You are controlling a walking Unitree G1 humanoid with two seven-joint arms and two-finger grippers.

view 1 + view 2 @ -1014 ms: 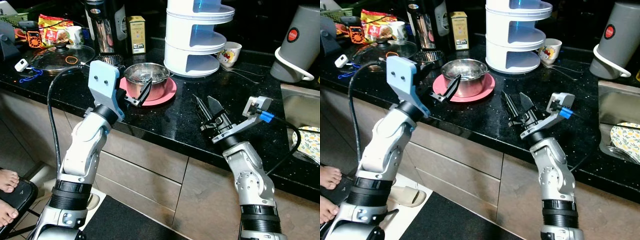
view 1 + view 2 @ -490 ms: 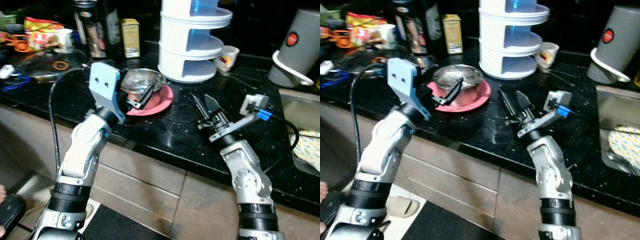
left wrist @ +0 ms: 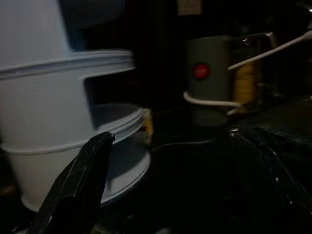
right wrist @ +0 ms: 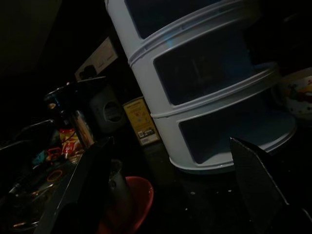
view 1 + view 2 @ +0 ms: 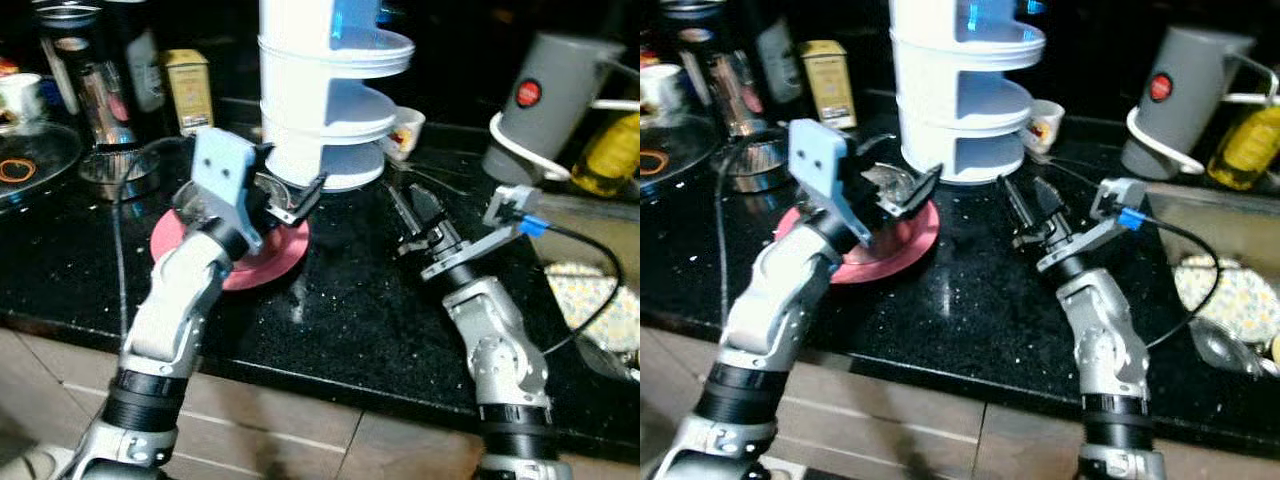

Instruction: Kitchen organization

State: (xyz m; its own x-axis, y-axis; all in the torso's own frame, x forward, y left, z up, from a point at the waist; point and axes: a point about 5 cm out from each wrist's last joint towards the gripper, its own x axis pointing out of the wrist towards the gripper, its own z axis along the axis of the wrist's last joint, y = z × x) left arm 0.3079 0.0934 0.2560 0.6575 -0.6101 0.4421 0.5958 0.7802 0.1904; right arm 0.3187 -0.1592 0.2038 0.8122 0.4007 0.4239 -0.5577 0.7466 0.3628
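Currently both arms are raised over the black countertop (image 5: pixel 330 310). Left gripper (image 5: pixel 902 192): positioned above the pink plate (image 5: pixel 902 244), immediately in front of the white tiered rack (image 5: pixel 965 95). Its fingers stand spread apart, with nothing between them; a shiny steel pot stands on the pink plate behind the gripper. In the left wrist view one black finger (image 3: pixel 78 183) appears against the rack's lower tier.

Right gripper (image 5: pixel 420 215): held over bare countertop, to the right of the rack and well apart from the plate. Its two fingers are parted with nothing between them; the right wrist view shows both fingers (image 4: pixel 256 183) spread wide, with the rack beyond.

Surrounding items:
- Yellow box (image 5: pixel 187 91) and dark steel appliance (image 5: pixel 100 110), behind the plate on the left.
- Patterned cup (image 5: pixel 405 132), just beside the rack's right side.
- Grey kettle (image 5: pixel 545 110), toward the back right.
- Patterned dish (image 5: pixel 1230 295), lying in the sink area on the right
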